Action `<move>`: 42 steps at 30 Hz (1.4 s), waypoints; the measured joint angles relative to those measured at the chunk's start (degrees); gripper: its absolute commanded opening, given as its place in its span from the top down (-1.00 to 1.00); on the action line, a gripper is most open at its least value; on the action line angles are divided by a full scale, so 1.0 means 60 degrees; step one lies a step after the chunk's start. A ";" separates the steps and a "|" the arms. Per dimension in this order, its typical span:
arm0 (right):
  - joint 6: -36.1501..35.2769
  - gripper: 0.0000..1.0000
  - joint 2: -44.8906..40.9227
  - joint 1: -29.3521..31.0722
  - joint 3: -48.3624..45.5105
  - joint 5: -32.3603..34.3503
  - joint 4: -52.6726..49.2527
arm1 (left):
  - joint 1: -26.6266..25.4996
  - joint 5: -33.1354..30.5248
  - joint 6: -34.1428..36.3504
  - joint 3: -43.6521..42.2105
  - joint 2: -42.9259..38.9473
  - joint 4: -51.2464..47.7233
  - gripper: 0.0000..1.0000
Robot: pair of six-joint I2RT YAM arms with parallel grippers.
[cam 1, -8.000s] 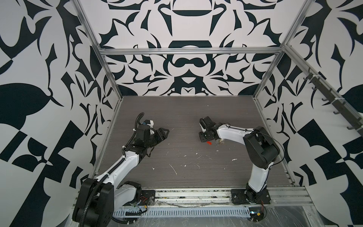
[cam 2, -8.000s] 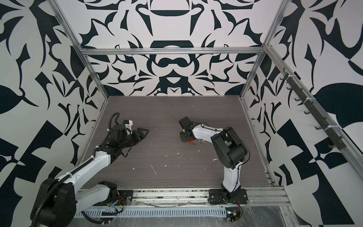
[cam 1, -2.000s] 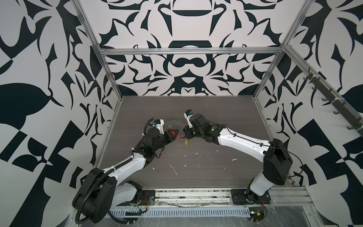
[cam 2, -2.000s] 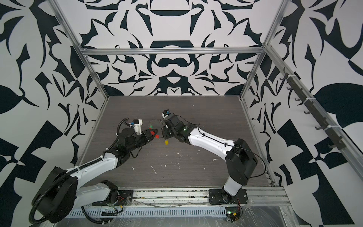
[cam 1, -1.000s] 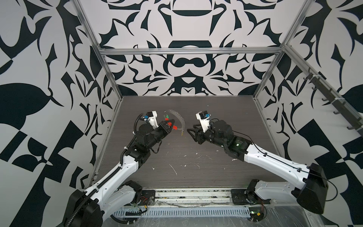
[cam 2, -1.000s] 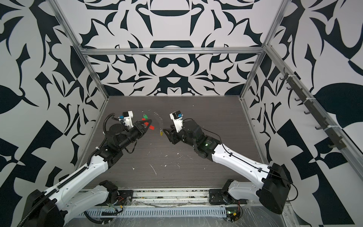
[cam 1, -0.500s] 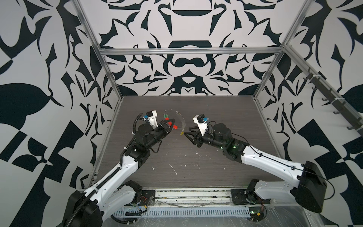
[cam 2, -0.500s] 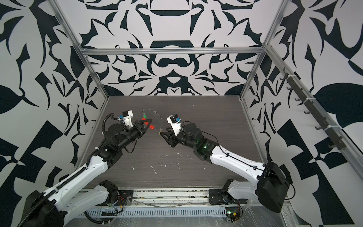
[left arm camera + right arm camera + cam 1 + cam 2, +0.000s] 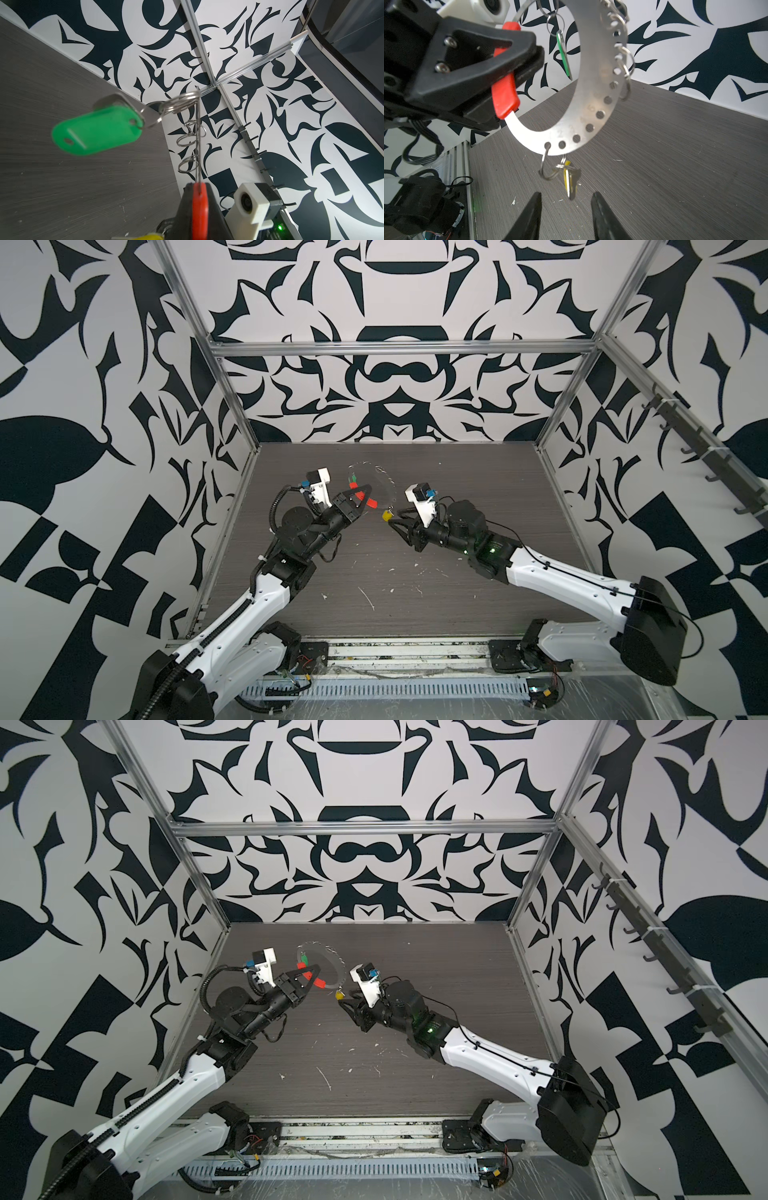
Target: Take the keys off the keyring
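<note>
Over grey tabletop (image 9: 478, 489), left gripper (image 9: 365, 495) clamps keyring (image 9: 593, 116) aloft; right gripper (image 9: 566, 195) hovers half-open at yellow key (image 9: 569, 182).

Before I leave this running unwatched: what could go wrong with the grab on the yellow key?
The yellow key dangles freely on a small ring, edge-on between the right gripper's open jaws; it might swing aside or be pinched askew. The left gripper clamps the keyring only at its red sleeve, so a pull may pivot the hoop.
</note>
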 measured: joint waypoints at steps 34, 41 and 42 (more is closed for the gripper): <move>-0.0379 0.54 -0.0091 0.0251 0.0423 0.0608 0.0284 | 0.0000 0.0004 -0.0193 -0.0164 0.0000 0.0117 1.00; -0.0433 0.68 -0.0091 0.0270 0.0430 0.0659 0.0277 | 0.0000 -0.0004 -0.0200 -0.0164 0.0000 0.0131 1.00; -0.0441 0.69 -0.0091 0.0270 0.0430 0.0674 0.0277 | 0.0000 -0.0004 -0.0200 -0.0164 0.0000 0.0131 1.00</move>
